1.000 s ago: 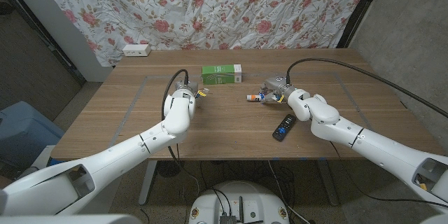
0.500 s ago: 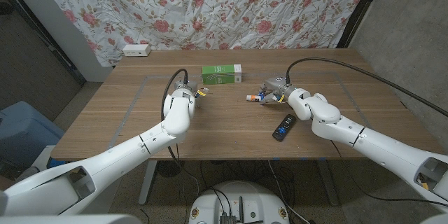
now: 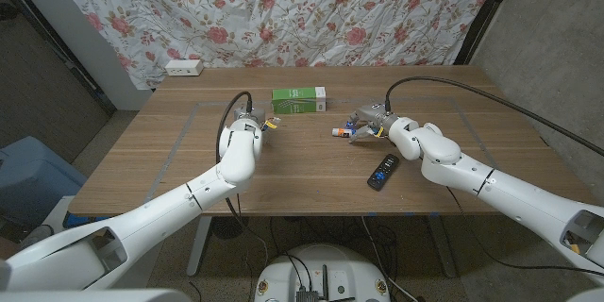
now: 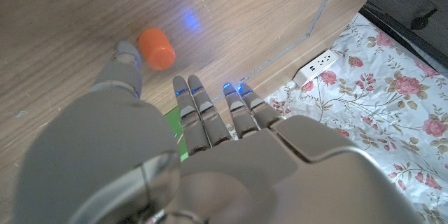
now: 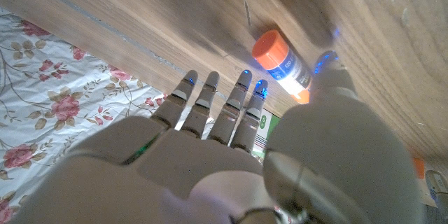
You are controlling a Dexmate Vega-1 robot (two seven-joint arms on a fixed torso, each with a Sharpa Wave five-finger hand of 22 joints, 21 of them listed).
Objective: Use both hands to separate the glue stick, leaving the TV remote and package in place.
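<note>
Holding my right hand (image 3: 369,121) over glue stick (image 3: 342,132), fingers spread, stick just beside thumb; grip unclear. Left hand (image 3: 253,120) open beside orange cap (image 4: 155,47). Remote (image 3: 382,171), package (image 3: 299,101) on table (image 3: 302,165).

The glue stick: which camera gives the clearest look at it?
The right wrist view: the glue stick lies close up on the wood, its orange end and label plain. The head view shows it small beside the right hand. The left wrist view shows a separate orange cap.
</note>
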